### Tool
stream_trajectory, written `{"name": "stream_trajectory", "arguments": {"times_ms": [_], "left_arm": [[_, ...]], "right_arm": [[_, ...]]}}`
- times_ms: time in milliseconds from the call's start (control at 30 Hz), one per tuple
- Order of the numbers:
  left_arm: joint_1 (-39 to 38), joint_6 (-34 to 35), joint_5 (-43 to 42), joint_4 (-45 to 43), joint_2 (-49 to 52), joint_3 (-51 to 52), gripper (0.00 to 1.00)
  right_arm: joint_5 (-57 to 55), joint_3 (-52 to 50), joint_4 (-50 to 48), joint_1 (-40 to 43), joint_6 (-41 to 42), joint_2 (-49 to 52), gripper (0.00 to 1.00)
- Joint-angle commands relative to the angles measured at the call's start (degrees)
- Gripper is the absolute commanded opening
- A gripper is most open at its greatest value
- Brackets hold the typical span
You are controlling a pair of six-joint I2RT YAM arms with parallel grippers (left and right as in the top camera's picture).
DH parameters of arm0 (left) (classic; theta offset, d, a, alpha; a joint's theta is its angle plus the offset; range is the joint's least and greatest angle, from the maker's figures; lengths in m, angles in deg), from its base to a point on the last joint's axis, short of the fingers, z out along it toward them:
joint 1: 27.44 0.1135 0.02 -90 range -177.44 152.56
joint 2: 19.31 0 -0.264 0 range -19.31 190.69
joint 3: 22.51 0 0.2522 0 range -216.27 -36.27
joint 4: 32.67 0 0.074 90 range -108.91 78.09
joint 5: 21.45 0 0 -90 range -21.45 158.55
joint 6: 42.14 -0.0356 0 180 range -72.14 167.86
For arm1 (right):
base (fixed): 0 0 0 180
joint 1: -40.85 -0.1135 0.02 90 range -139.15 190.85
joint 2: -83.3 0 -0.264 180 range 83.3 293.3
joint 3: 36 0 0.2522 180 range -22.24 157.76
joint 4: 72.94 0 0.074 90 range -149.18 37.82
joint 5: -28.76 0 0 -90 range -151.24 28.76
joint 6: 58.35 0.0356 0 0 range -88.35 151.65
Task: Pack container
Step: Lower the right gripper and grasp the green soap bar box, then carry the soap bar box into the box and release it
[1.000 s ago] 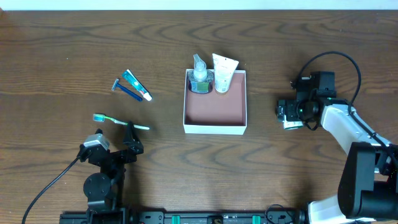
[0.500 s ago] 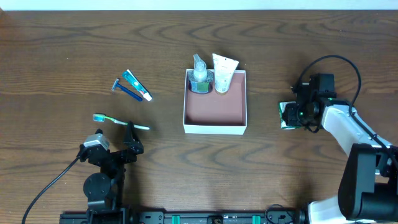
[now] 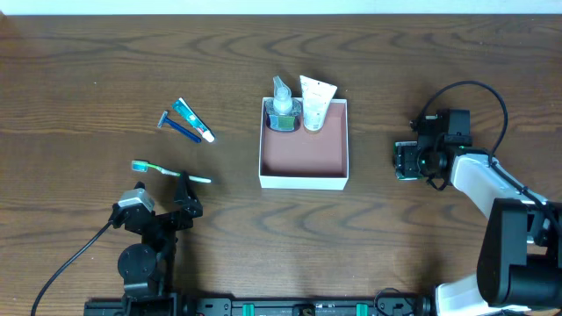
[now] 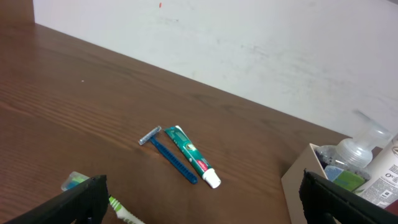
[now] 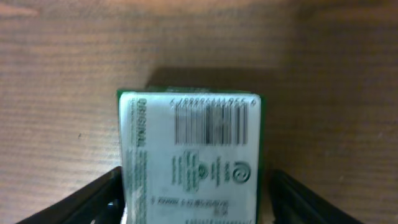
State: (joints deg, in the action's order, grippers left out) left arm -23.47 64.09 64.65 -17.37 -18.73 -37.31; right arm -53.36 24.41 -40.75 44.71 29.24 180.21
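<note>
The container sits at the middle of the table, between my 2 arms and well apart from both. I count 2 items inside it: a clear bottle and a white tube, both propped against the far wall. The rest of the pink-brown floor is bare, so there is plenty of room.

Outside it I count 4 items. On the left, a blue razor and a small toothpaste tube lie just beside each other. A green-handled toothbrush lies nearer the left arm. On the right, a small green and white box with a barcode lies flat on the wood.

The right gripper is down over that box, 1 finger on each side of it. From the wrist view the fingers sit very close to the box's edges, but I cannot tell whether they are pressing on it or only flanking it. The left gripper is parked low near the front edge, its fingers spread wide with nothing between them.

I judge the job about a third done: 2 in, 4 to go. The box looks like the item in hand. The 3 things on the left look untouched, and I expect they fall to the left arm.
</note>
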Motion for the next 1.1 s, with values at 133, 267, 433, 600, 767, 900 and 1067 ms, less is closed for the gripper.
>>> {"name": "stream_trajectory", "arguments": {"times_ms": [133, 267, 433, 600, 767, 900, 1067], "left_arm": [[-0.2, -0.9, -0.6, 2.3, -0.3, 0.8, 0.98], [-0.2, -0.9, -0.6, 2.3, -0.3, 0.8, 0.98], [-0.2, -0.9, -0.6, 2.3, -0.3, 0.8, 0.98], [-0.2, -0.9, -0.6, 2.3, -0.3, 0.8, 0.98], [-0.2, -0.9, -0.6, 2.2, -0.3, 0.8, 0.98], [-0.2, -0.9, -0.6, 2.3, -0.3, 0.8, 0.98], [-0.2, -0.9, -0.6, 2.3, -0.3, 0.8, 0.98]], "right_arm": [[1.7, -1.7, -1.2, 0.3, 0.2, 8.8, 0.38], [3.7, -1.4, -1.7, 0.3, 0.2, 8.8, 0.37], [7.6, 0.7, 0.1, 0.3, 0.2, 7.8, 0.35], [11.1, 4.9, 4.8, 0.3, 0.2, 5.1, 0.33], [13.1, 10.8, 12.3, 0.2, 0.2, 0.4, 0.32], [16.7, 15.3, 18.1, 0.2, 0.1, -4.1, 0.31], [24.2, 19.0, 23.9, -0.2, -0.9, -10.0, 0.27]]}}
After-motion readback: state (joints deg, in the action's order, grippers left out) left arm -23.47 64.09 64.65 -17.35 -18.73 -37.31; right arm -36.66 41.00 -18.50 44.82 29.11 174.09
